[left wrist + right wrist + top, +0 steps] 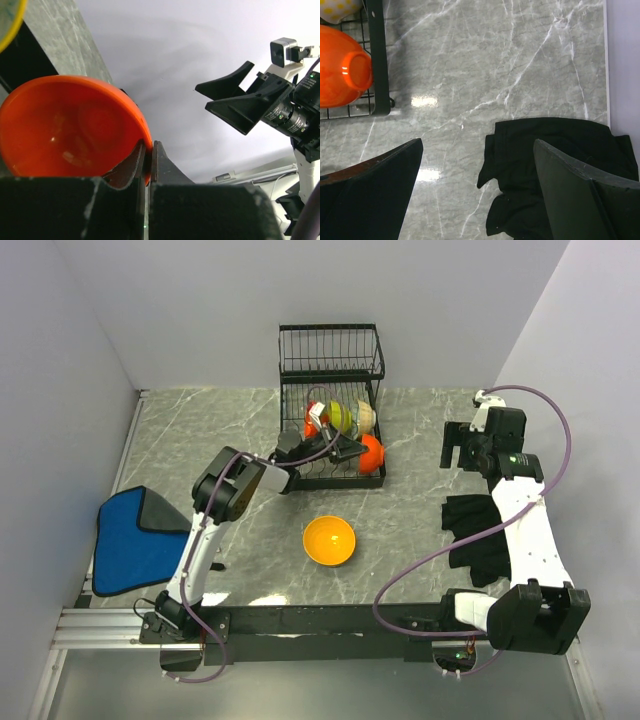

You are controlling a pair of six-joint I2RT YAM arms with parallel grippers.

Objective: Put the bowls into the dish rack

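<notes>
The black wire dish rack (330,360) stands at the back middle of the table. In its lower tier are a red-orange bowl (312,421), a lime green bowl (338,417) and a cream bowl (364,417). My left gripper (352,451) reaches into the rack's near right corner. In the left wrist view the left gripper (148,152) is shut on the rim of a second red-orange bowl (65,130), the one seen at the rack's near right corner (372,453) and, on its side, beside the rack wire (340,75). An orange bowl (329,540) sits upright on the table before the rack. My right gripper (460,448) (479,145) hangs open over the table, holding nothing.
A folded blue cloth (135,535) lies at the near left edge. A black cloth (480,525) (555,165) lies under the right arm, partly below the right gripper. White walls close in the table on three sides.
</notes>
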